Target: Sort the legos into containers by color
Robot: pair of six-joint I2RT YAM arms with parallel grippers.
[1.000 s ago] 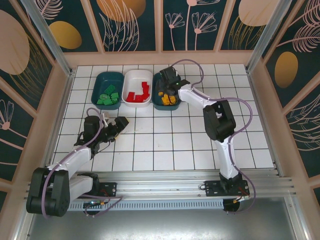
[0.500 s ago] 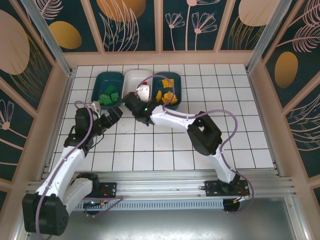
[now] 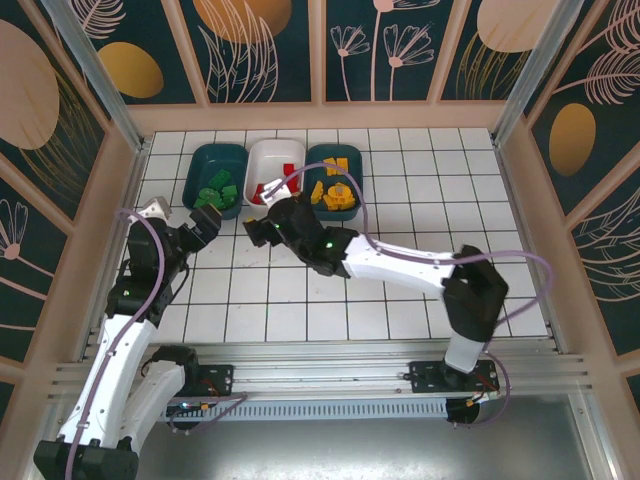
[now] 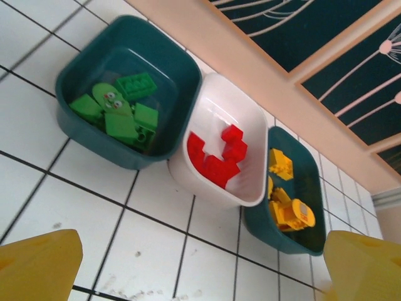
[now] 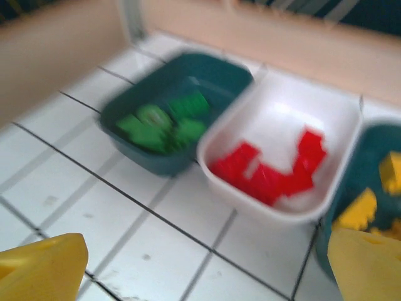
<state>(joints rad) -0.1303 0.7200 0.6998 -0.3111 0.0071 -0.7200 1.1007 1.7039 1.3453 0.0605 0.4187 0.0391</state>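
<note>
Three containers stand side by side at the back. The left teal tub (image 3: 200,160) (image 4: 94,141) (image 5: 144,160) holds green legos (image 4: 119,106). The white tub (image 3: 275,155) (image 4: 188,182) (image 5: 282,113) holds red legos (image 4: 219,157). The right teal tub (image 3: 345,210) (image 4: 269,232) holds yellow legos (image 4: 285,200). My left gripper (image 3: 205,224) (image 4: 200,276) is open over bare tiles in front of the green tub. My right gripper (image 3: 262,215) (image 5: 203,269) is open just in front of the white tub. Nothing lies between either pair of fingers.
A wooden wall (image 3: 320,115) runs right behind the tubs, and side walls with metal posts (image 3: 110,90) close in the floor. My right arm's long link (image 3: 400,265) stretches across the middle tiles. White tiled floor (image 3: 300,320) spreads towards the arm bases.
My right gripper left the yellow tub, swung left and nearer to the front of the white tub, and its jaws opened wider. My left arm drew back to the left.
</note>
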